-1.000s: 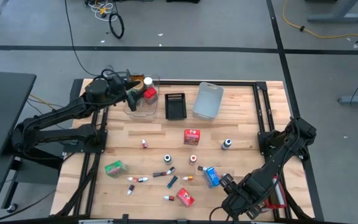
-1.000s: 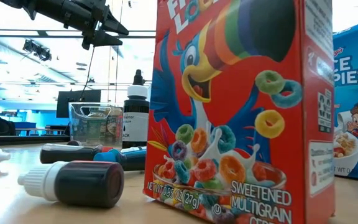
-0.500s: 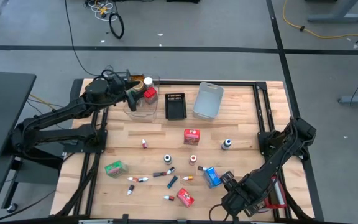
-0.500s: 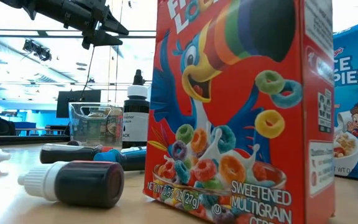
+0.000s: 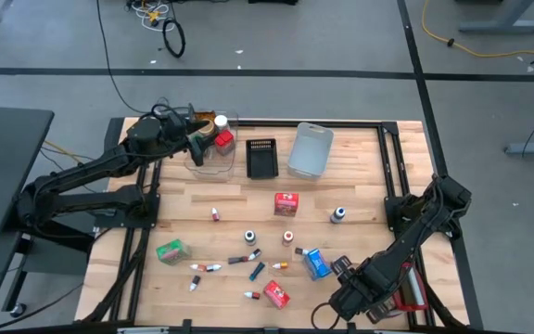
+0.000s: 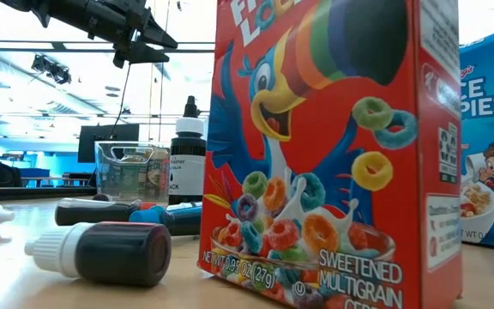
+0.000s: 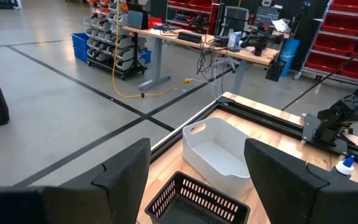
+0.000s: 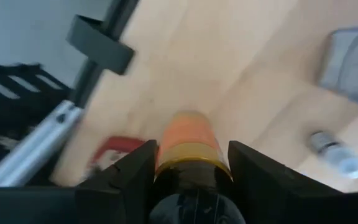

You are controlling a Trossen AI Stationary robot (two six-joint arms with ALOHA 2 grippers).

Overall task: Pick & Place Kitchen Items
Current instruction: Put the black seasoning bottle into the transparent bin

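Since the earlier frame the right gripper (image 5: 341, 275), at lower right, has drawn in around an orange-capped bottle (image 8: 187, 144), while the left gripper (image 5: 202, 144) stays spread over the clear bin (image 5: 213, 160).

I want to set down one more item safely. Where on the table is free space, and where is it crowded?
Bare wood lies right of the grey-blue bin, and along the left edge between the clear bin and the green box. It is crowded near the front, around the blue box and the red box.

overhead, table-level, two wrist views, perhaps overlapping
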